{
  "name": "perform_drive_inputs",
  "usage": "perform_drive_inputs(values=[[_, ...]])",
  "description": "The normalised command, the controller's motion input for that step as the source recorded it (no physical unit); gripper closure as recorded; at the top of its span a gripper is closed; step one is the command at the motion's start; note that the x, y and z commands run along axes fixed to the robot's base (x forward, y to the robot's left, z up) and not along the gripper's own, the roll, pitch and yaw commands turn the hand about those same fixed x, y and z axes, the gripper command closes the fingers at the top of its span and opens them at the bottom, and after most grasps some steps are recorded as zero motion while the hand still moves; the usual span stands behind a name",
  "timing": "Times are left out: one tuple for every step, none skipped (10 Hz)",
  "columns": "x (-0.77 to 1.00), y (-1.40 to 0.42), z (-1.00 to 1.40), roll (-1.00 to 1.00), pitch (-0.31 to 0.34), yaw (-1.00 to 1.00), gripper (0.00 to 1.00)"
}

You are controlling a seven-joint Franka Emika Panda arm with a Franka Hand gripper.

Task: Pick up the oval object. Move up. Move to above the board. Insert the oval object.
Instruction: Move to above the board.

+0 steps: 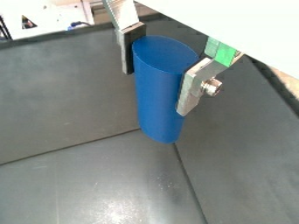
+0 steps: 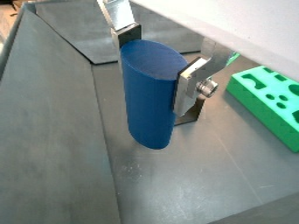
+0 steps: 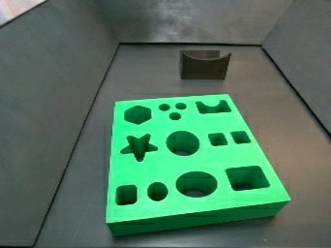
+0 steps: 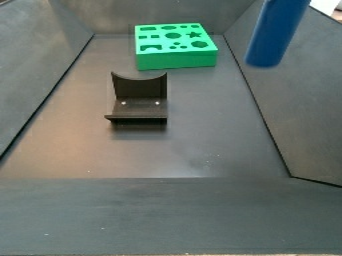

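My gripper (image 1: 163, 72) is shut on the oval object (image 1: 158, 92), a smooth blue upright peg, with one silver finger on each side near its top. Both wrist views show this grip, and the gripper (image 2: 160, 61) and peg (image 2: 149, 96) appear together. In a side view the peg (image 4: 278, 30) hangs clear of the floor at the right, off to the side of the board (image 4: 174, 45); the fingers are cut off there. The board is a thick green block with many cut-out holes, seen whole in a side view (image 3: 195, 160) and partly in a wrist view (image 2: 268, 101).
The fixture, a dark bracket, stands on the floor apart from the board (image 3: 204, 63) (image 4: 136, 98). Sloping dark grey walls (image 4: 287, 110) enclose the floor on all sides.
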Motion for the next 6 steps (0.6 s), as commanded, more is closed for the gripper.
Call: perform_drive_inputs(values=[[-0.05,0.00,0.88,0.04,0.104,0.03,1.00],[-0.02,0.00,0.67,0.05,0.106,0.03,1.00],[-0.01,0.00,0.52,0.05,0.109,0.03,1.00],[0.00,-0.01,0.32,0.06,0.110,0.03,1.00],[0.00,-0.01,0.22,0.06,0.111,0.03,1.00],[0.22,-1.00,-0.03,0.14,0.263,-1.00,1.00]])
